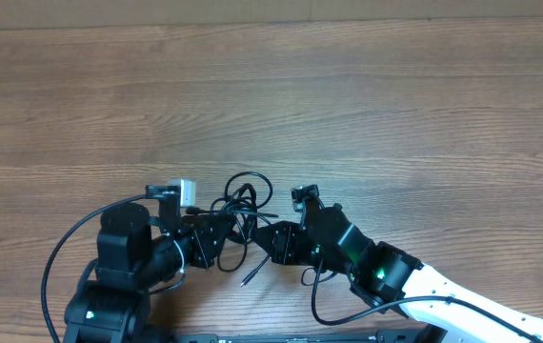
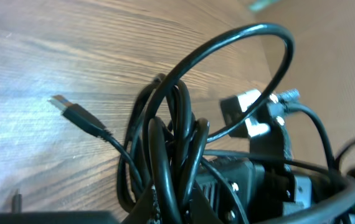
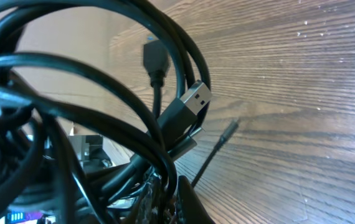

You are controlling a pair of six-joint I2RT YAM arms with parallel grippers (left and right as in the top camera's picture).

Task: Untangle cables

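At the near edge of the counter [image 1: 348, 95], between the two arms, the cables [image 1: 243, 202] sit as one knotted clump with a couple of loops fanning out on the far side. The left gripper [image 1: 222, 236] and the right gripper [image 1: 264, 238] meet nose to nose at that clump, each from its own side. Both have their jaws brought together, and in each wrist view the strands converge right at the base of the picture where the fingers lie. So each gripper looks clamped on part of the cables, though the cords hide the actual pinch.

Holding from opposite sides makes sense. With one arm anchoring the knot, the other could draw a single cord away from it rather than dragging the whole bundle across the wood.

Several ends are already free of the mass. A thin tail [image 1: 246, 280] trails toward the robot, a dark plug [image 2: 75, 113] sticks out above the wood in the left wrist view, and a silver plug [image 3: 193, 101] juts out among the loops close to the right wrist camera. The loops themselves cross over and through one another — by my reading the untangling is at an early stage, and the grippers are so close that there is little slack between them.
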